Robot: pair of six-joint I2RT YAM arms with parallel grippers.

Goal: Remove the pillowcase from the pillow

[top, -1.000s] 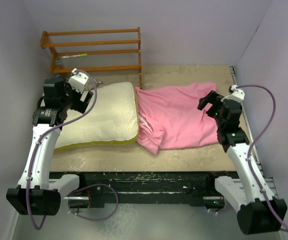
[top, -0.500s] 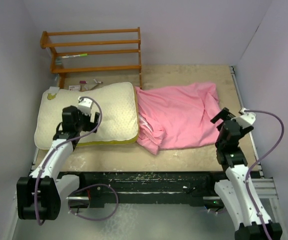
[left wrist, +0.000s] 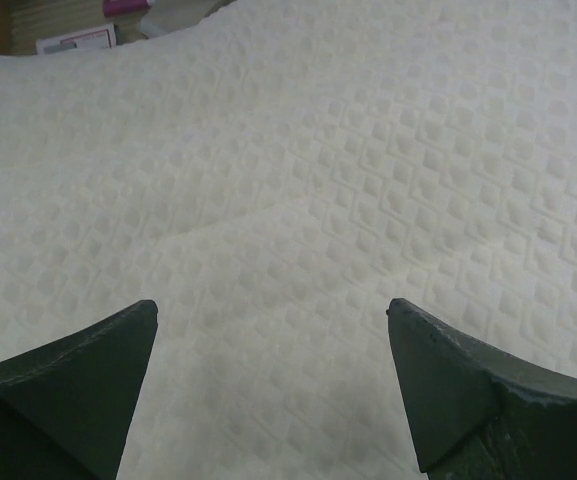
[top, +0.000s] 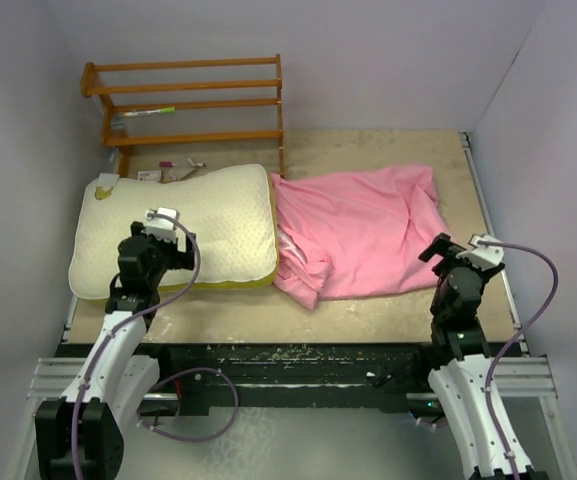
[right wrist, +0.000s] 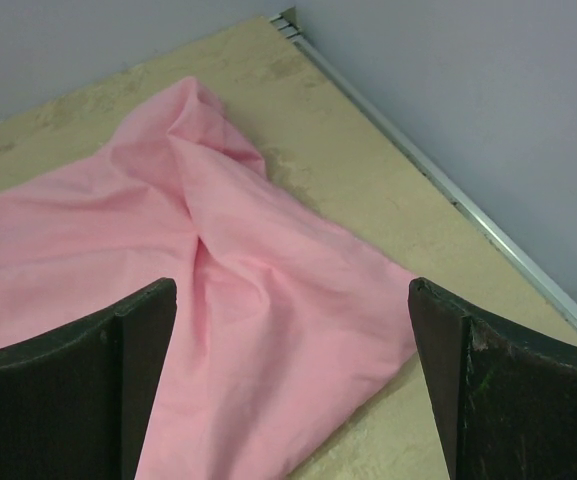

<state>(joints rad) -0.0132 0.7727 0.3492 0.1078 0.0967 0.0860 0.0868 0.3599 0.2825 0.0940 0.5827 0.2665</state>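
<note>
Now both my grippers stand wide, with nothing between the fingers. My left gripper [left wrist: 273,325] hovers over the near left part of the pillow [top: 218,215], at centre left of the overhead frame. My right gripper [right wrist: 293,300] sits lower right, near the pillowcase [top: 363,230]. That cover is off and lies rumpled against the pillow's right edge, the 2 side by side on the table [top: 368,150].

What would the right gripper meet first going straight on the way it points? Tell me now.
The back wall. The right gripper, open, points nearly level over the pillowcase; nothing else shows in between, though depth is hard to judge.
</note>
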